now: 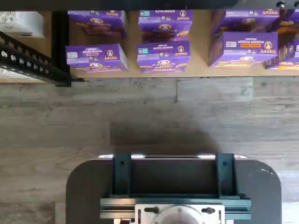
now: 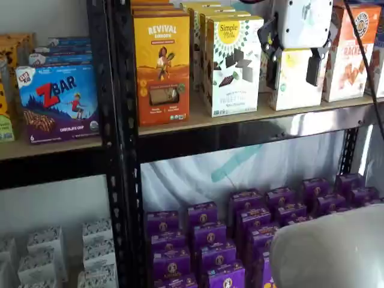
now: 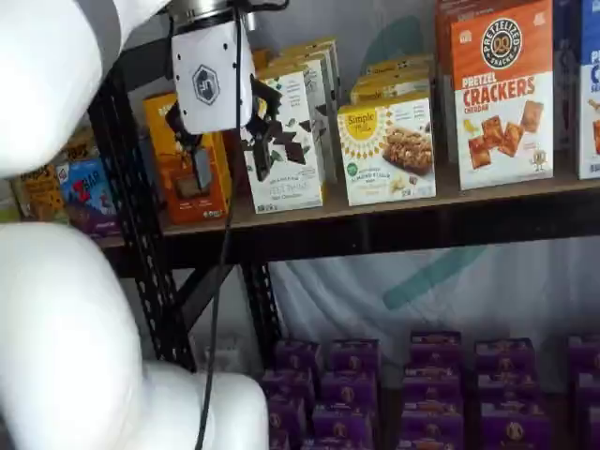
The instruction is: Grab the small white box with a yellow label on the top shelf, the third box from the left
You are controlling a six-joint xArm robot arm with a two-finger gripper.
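Note:
The small white box, short with a yellow sunburst label, stands on the top shelf between a taller white chocolate box and an orange cracker box. In a shelf view my gripper hangs in front of the small white box, its white body above and one black finger at each side of the carton's face. The gap between the fingers is plain, so it is open and holds nothing. From the side, the gripper stands out in front of the shelf, apart from the boxes. The wrist view shows neither of them.
An orange box, a tall white chocolate box and a cracker box share the shelf. A black perforated post bounds it at the left. Purple boxes fill the lower board. My white arm fills the left of a shelf view.

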